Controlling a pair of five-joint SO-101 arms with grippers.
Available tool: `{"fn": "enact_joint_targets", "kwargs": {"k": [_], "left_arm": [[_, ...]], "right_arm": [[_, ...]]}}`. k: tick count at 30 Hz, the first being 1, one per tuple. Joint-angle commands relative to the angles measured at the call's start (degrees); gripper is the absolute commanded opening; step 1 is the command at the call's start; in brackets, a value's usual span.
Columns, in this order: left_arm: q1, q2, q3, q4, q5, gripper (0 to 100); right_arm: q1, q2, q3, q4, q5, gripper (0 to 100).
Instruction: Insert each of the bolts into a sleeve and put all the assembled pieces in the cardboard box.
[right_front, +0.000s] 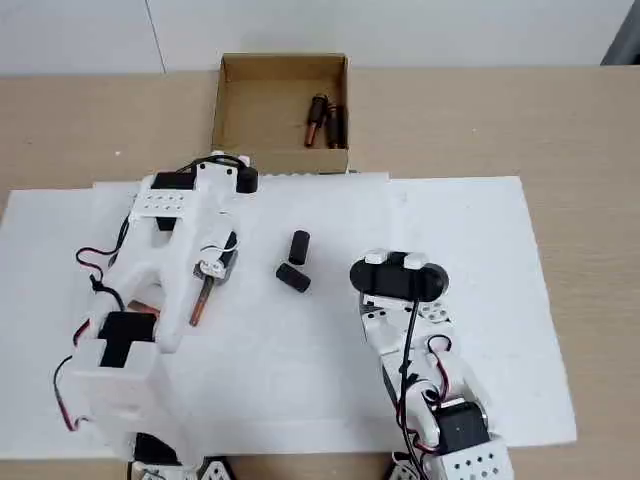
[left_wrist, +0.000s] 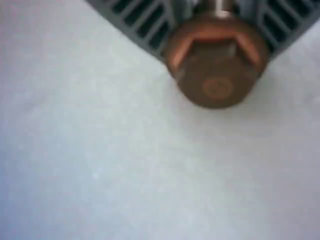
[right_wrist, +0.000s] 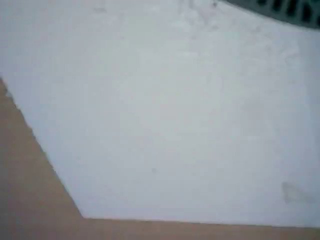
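My left gripper (right_front: 210, 272) is shut on a copper bolt (right_front: 202, 300) that hangs slanted just above the white foam mat (right_front: 470, 230), at the mat's left middle. In the left wrist view the bolt's hexagonal head (left_wrist: 216, 67) sits between the grey ribbed fingers (left_wrist: 145, 25). Two black sleeves (right_front: 300, 245) (right_front: 292, 278) lie on the mat to the right of this gripper. My right gripper (right_front: 398, 278) hovers over the mat right of the sleeves, pointing down. The cardboard box (right_front: 230, 105) stands past the mat's far edge and holds assembled pieces (right_front: 322, 122).
The end of another copper bolt (right_front: 146, 310) pokes out from under the left arm. The right wrist view looks onto bare mat (right_wrist: 175, 125) and the wooden table (right_wrist: 25, 200) at the mat's corner. Wood table surrounds the mat.
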Motion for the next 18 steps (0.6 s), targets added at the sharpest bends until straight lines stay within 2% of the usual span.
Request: {"fn": "enact_joint_targets", "kwargs": {"k": [1,9,18], "left_arm": [[-0.4,-2.7,-2.4,2.5,-0.1,1],[-0.3,-24.7,-2.4,6.6,-0.2,1],[-0.4,-41.4,-2.5,12.8,-0.5,1]], "right_arm": [[-0.1,-1.1,-4.3,-1.2,-2.9,0.4],[-0.1,-1.0,-13.4,12.8,-4.2,0.4],[-0.6,-1.1,-17.1,13.9,-3.9,0.4]]}}
